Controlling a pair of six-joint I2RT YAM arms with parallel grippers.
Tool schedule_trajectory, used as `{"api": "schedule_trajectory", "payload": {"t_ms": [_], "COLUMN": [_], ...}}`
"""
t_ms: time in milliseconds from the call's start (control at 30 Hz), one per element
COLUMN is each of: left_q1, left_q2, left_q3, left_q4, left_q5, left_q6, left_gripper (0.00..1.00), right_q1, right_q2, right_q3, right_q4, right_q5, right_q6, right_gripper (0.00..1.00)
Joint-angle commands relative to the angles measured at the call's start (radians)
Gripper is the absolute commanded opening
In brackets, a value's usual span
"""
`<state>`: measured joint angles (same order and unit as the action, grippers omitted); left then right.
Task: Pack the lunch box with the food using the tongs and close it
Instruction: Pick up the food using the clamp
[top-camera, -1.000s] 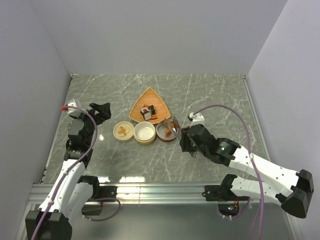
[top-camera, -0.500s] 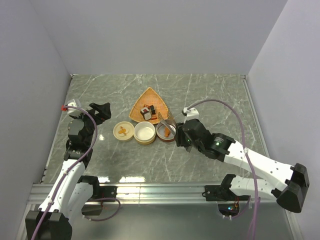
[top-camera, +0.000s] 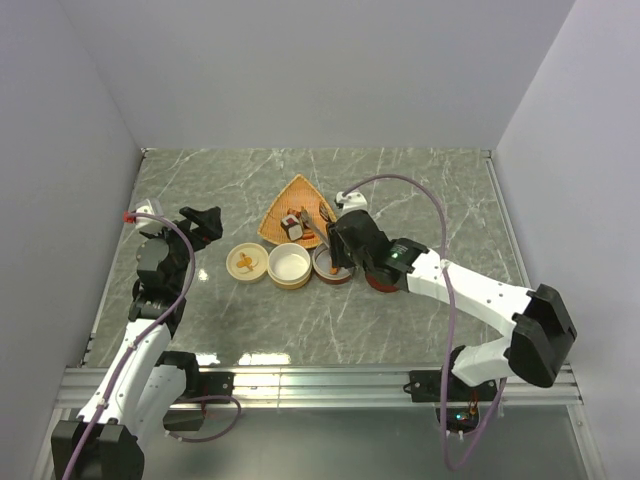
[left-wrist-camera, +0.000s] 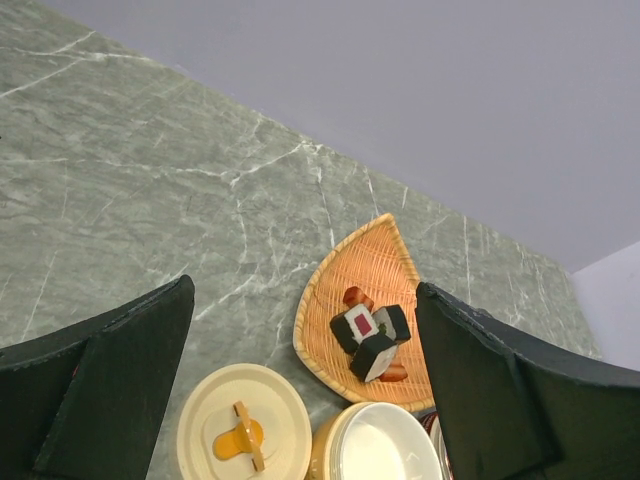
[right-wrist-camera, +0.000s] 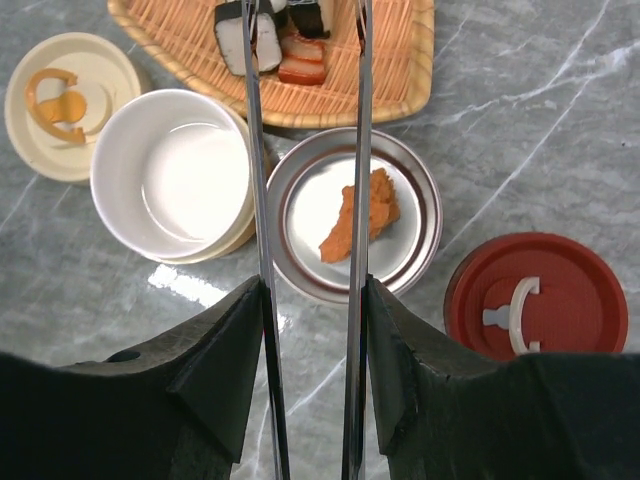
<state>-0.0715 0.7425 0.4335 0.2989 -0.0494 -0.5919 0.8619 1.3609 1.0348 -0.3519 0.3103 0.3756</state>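
Observation:
My right gripper (right-wrist-camera: 312, 290) is shut on the tongs (right-wrist-camera: 258, 200), whose two thin arms stand apart and reach over the woven basket (right-wrist-camera: 400, 90). The food there is black-and-white rolls (right-wrist-camera: 250, 35) with red bits. An orange piece (right-wrist-camera: 360, 215) lies in the metal-lined red bowl (right-wrist-camera: 432, 220) under the tongs. The cream bowl (right-wrist-camera: 170, 170) beside it holds nothing. From above, the right gripper (top-camera: 345, 245) hangs over the red bowl (top-camera: 330, 268). My left gripper (top-camera: 200, 222) stands open and apart, left of the containers, facing the rolls (left-wrist-camera: 365, 335).
A cream lid (right-wrist-camera: 70, 105) with an orange handle lies left of the cream bowl. To the right of the red bowl lies a red lid (right-wrist-camera: 540, 295) with a white handle. The right arm's cable arcs above the table. Walls close in three sides.
My right arm has swung up and left, carrying the tongs from beside the red bowl until their tips are over the basket. The left arm has not moved.

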Motion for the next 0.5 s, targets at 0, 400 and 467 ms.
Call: {"api": "schedule_trajectory", "payload": {"t_ms": [0, 400, 467], "left_q1": [-0.002, -0.002, -0.002], "left_q2": [-0.005, 0.005, 0.003], "left_q3": [-0.001, 0.001, 0.001], "left_q4": [0.049, 0.054, 0.052], "left_q5": [0.013, 0.016, 0.016], "left_q6": [-0.008, -0.008, -0.009], "left_gripper": [0.99, 0.99, 0.99], "right_q1": [-0.029, -0.072, -0.073], "right_q2": [0.023, 0.153, 0.165], "right_q3": [0.062, 0.103, 0.11], "right_q4": [0.07, 0.114, 0.114], "right_q5": [-0.025, -0.108, -0.109], "right_q6": [-0.035, -0.067, -0.07], "right_gripper": [0.5, 0.49, 0.49]}}
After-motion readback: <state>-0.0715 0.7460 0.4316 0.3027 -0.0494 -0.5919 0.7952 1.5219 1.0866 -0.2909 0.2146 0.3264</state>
